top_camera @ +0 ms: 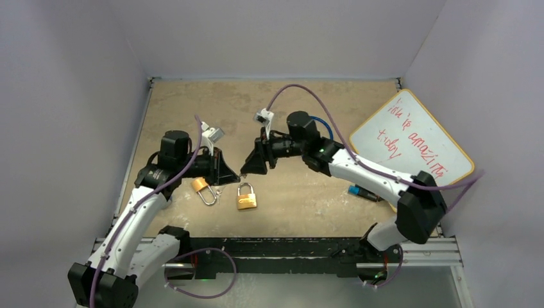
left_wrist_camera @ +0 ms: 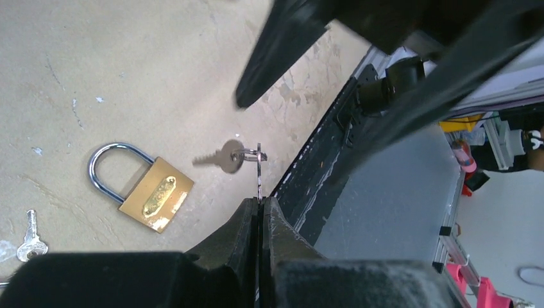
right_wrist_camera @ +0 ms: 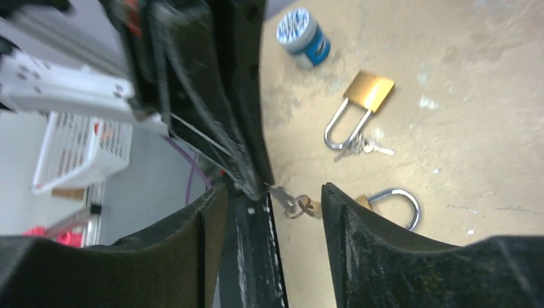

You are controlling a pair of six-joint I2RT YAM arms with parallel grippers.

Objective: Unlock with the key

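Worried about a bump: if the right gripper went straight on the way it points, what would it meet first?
Probably the key, hanging on its ring from the shut left gripper, ahead between the right gripper's open fingers; depth unclear.

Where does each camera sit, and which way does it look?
Top view: high up behind the arms, looking down at the table; both whole arms show, left hand and right hand nearly tip to tip.
Left wrist: on the left arm, looking along its shut hand at the dangling key and a padlock.
Right wrist: on the right arm, looking out through its open hand at the left hand's tip.
Shared: both wrist views see the key ring the left hand pinches.
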